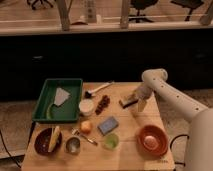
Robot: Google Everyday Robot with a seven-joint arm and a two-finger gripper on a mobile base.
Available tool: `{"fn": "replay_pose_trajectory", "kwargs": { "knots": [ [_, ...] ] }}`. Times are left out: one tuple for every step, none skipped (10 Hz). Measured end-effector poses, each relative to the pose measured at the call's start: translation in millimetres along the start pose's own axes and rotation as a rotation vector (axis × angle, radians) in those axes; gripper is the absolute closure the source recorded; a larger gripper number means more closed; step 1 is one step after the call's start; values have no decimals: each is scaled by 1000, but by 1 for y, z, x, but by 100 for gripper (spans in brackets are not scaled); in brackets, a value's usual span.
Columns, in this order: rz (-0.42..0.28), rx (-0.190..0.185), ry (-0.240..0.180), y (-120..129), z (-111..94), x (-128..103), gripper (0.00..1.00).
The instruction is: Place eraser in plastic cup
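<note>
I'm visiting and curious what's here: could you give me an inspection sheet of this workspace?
Surface: wooden table, crowded.
Job's things: eraser on the right half as pictured; plastic cup, green, upright at the front, apart from it.
Clutter: green tray, grapes, orange, blue-grey pad, metal cup, brown bowl, orange bowl.
Grippers: gripper down at the eraser, jaws open; contact unclear.
Cables: dark cable right of the table.
Surroundings: office chairs behind.

Dim warm overhead light, soft blur, dark background (brighter strip on top), pincer pale over right of table
</note>
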Motion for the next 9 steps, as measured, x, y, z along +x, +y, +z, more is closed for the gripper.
{"fn": "replay_pose_trajectory", "kwargs": {
  "knots": [
    [-10, 1, -1, -1, 0, -2, 20],
    [-31, -9, -8, -3, 0, -5, 20],
    [-43, -12, -16, -5, 1, -7, 20],
    [-58, -22, -25, -7, 3, -11, 20],
    [-75, -33, -35, -9, 4, -13, 20],
    [-85, -42, -40, -9, 5, -14, 20],
    [-98, -51, -46, -10, 7, -16, 22],
    [-106, -57, -50, -11, 8, -18, 27],
    [-115, -64, -57, -12, 10, -20, 39]
  ]
}}
